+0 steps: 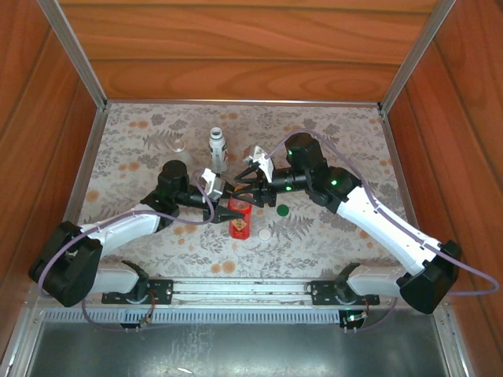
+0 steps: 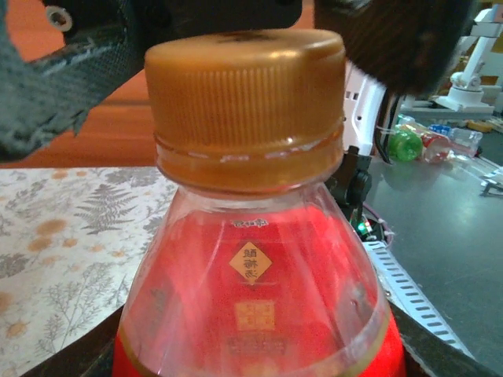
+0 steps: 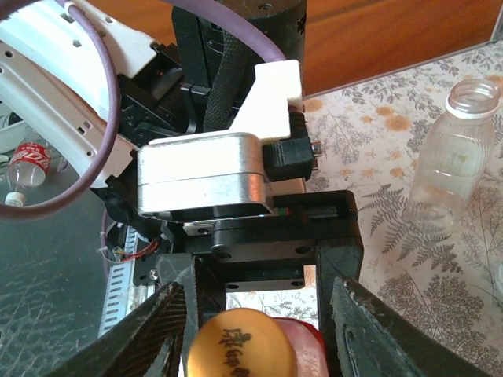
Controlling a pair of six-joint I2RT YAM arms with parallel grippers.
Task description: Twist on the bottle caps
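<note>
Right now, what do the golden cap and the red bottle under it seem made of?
The cap looks like golden-brown plastic, slightly glossy, with moulded ridges round its side. The bottle seems see-through plastic, red inside, glossy: highlights show on its shoulder.

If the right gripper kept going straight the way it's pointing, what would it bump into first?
The golden-brown cap on the red bottle: it sits between the open fingers of the right gripper. Just beyond it is probably the left gripper holding that bottle, though depth is hard to judge.

Overhead view, wrist close-ups sharing capped red bottle (image 2: pixel 251 314)
</note>
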